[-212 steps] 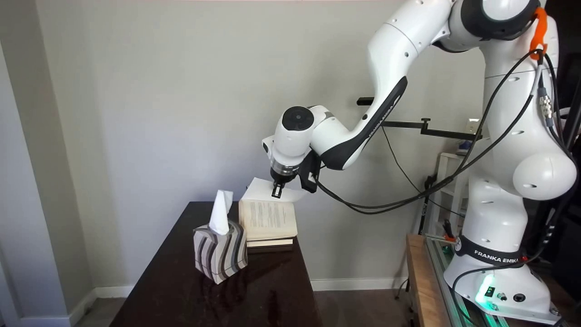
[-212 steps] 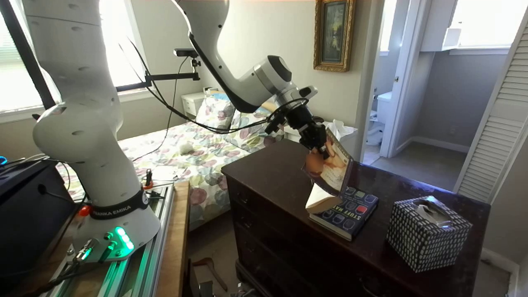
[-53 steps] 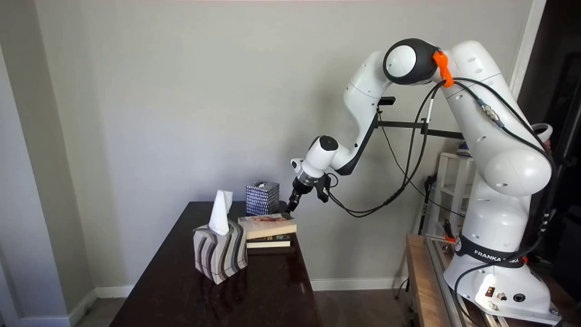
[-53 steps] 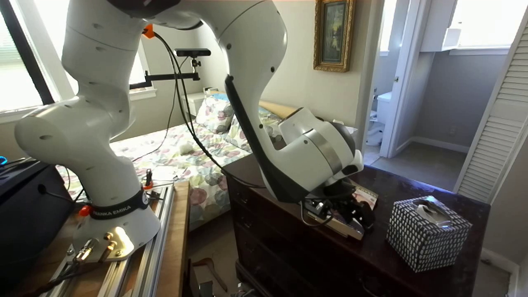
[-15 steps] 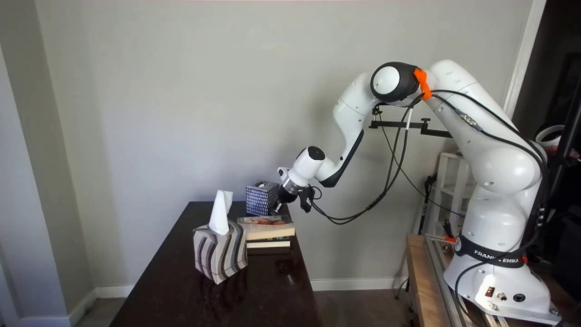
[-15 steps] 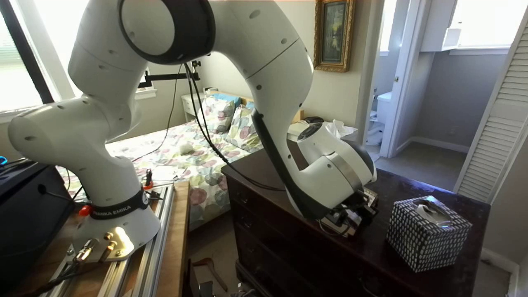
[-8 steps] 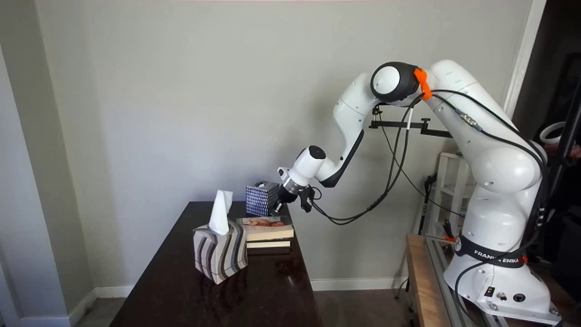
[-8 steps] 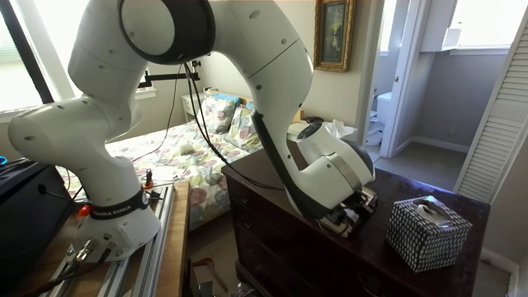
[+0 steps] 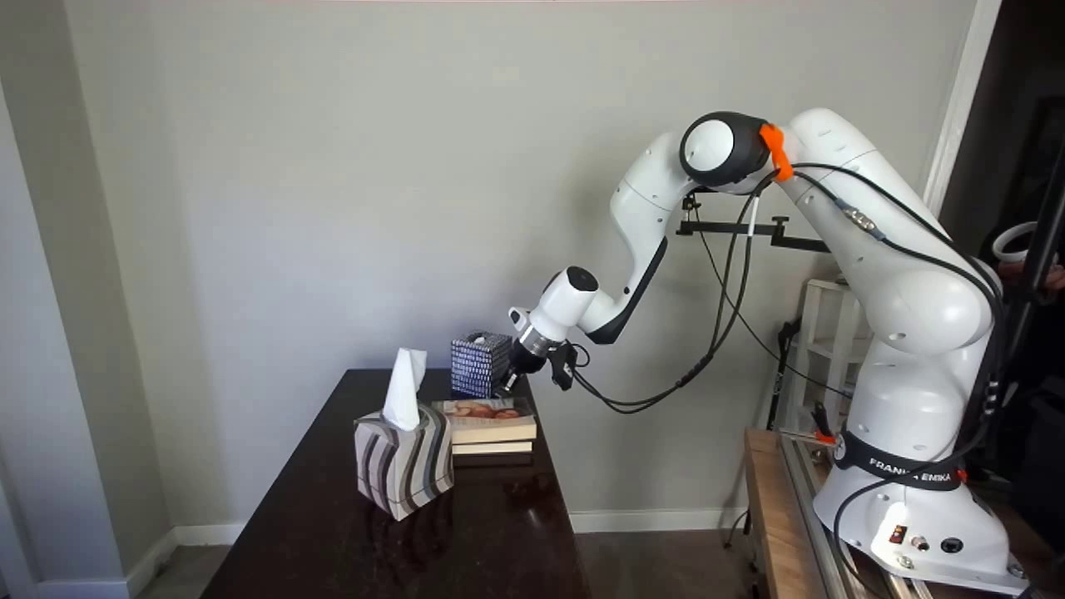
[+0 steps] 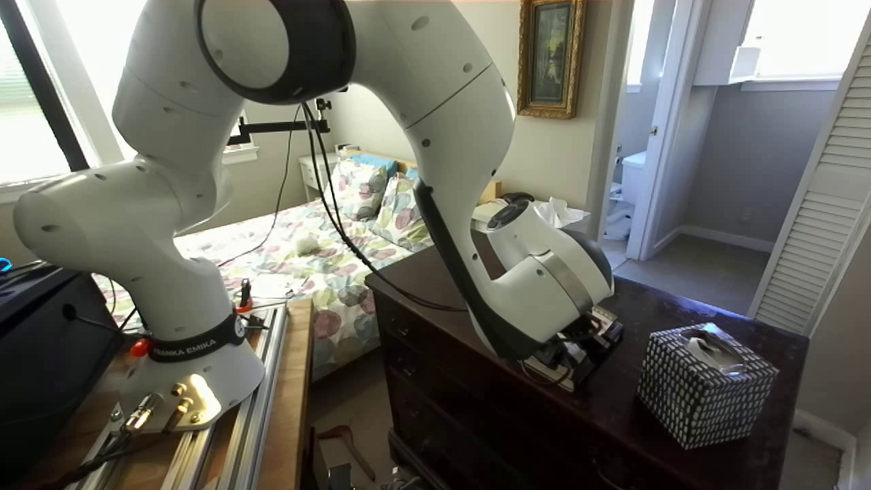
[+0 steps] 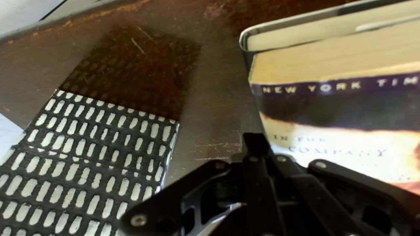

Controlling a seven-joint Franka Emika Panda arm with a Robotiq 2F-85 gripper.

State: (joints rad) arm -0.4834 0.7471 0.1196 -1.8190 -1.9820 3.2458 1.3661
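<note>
right beside the tightly closed claw [image 11: 257, 144], there's the paperback [image 11: 341, 108]; and on the claw's other side, the patterned tissue box [image 11: 92, 157]!

A home bedroom: in an exterior view, a bed in white, colour-patterned fabric [image 10: 320, 286] stands left of centre, a gilt-framed rectangular painting [image 10: 550, 58] hangs at top, and probably a white toilet [image 10: 634, 178] shows, half hidden, at upper right.

paperback [image 11: 341, 108] on hardcover [image 11: 315, 31], near tissue box [image 11: 88, 164], all on dresser [image 9: 466, 549]
</note>
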